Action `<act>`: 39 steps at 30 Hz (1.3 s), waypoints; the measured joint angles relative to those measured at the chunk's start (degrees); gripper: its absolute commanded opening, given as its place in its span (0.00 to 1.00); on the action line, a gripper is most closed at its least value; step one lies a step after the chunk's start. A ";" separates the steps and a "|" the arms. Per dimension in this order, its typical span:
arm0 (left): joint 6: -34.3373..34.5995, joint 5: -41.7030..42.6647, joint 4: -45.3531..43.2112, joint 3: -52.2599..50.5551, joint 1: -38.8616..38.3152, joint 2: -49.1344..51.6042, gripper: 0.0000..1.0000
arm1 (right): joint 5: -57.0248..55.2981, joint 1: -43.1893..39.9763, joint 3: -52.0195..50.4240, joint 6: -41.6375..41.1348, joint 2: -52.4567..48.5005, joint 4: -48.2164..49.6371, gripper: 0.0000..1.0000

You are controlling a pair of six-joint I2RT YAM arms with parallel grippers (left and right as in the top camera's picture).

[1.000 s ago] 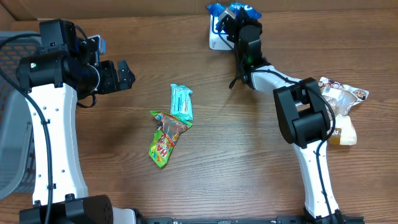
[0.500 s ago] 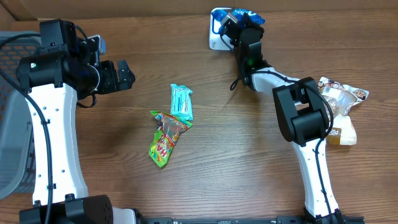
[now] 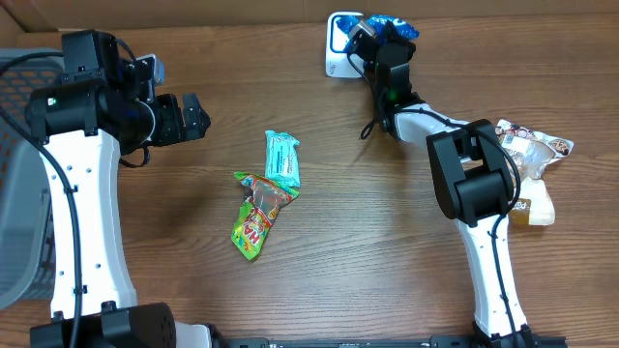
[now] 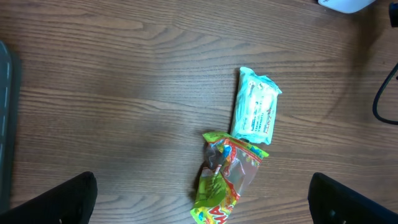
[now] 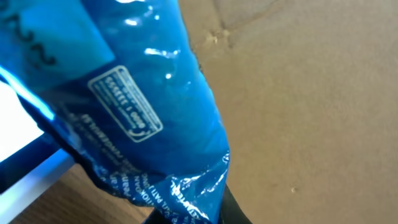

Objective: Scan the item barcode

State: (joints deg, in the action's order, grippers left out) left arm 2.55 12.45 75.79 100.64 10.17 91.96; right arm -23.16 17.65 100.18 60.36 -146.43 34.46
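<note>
Gripping the blue packet (image 3: pixel 398 25) in the closed right tool (image 3: pixel 375 35) at the table's far edge, just right of the white scanner (image 3: pixel 337 62); holding the left tool (image 3: pixel 201 118) wide open, well apart toward the left edge.

Teal packet (image 4: pixel 255 113) touches green candy bag (image 4: pixel 225 180).

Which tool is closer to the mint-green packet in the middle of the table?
Left. The left tool hangs open to the left of the mint-green packet; the right tool is at the far edge, shut on a blue packet.
</note>
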 measured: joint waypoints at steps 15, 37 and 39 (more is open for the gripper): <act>0.00 0.00 0.00 0.00 0.00 0.00 1.00 | -0.22 0.20 0.00 2.34 0.00 1.16 0.04; 0.00 0.00 0.00 0.00 0.00 0.00 1.00 | -19.69 7.23 0.00 -0.63 11.19 -11.17 0.04; 0.00 0.02 0.00 -0.02 0.00 0.00 1.00 | -24.70 9.16 0.22 -3.28 14.97 -17.79 0.04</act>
State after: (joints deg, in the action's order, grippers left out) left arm 2.55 12.47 75.79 100.62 10.17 91.96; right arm -47.86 26.81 100.40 57.08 -131.46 16.67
